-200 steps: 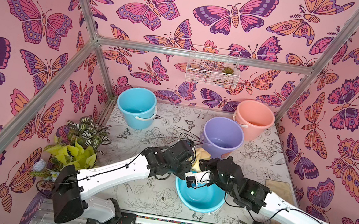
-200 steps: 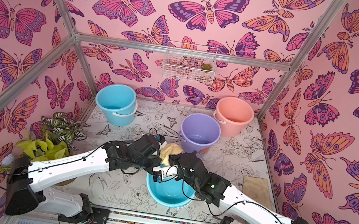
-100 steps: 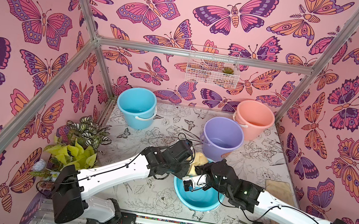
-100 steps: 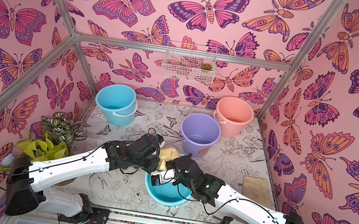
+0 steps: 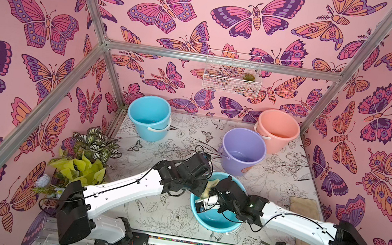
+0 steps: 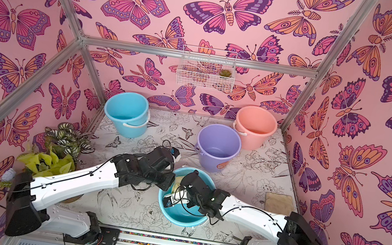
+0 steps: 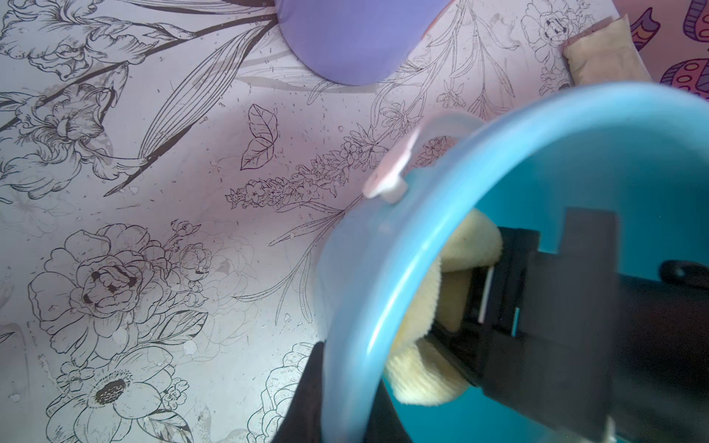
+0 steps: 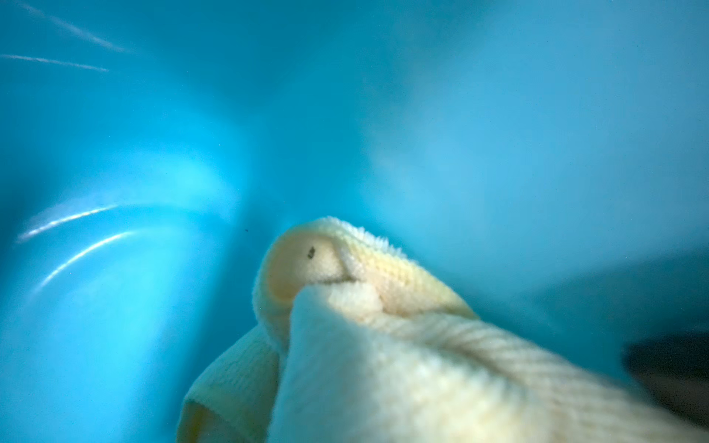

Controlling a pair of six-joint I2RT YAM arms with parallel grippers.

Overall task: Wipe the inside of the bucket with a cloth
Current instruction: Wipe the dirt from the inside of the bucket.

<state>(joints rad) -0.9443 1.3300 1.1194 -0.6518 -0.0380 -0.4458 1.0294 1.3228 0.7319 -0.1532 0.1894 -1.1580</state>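
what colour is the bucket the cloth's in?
The bucket is sky blue, with the pale-yellow cloth inside. Clearest in the right wrist view.

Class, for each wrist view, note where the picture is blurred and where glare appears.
Left wrist view: the blue bucket's rim is soft, the table print sharp. Right wrist view: the cloth blurs near the lens; glare streaks cross the bucket wall.

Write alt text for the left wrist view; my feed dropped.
The right gripper presses a pale-yellow cloth against the inner wall of a sky-blue bucket, whose rim the left gripper pinches. Beyond, on the floral table: a lavender bucket and tan mat.
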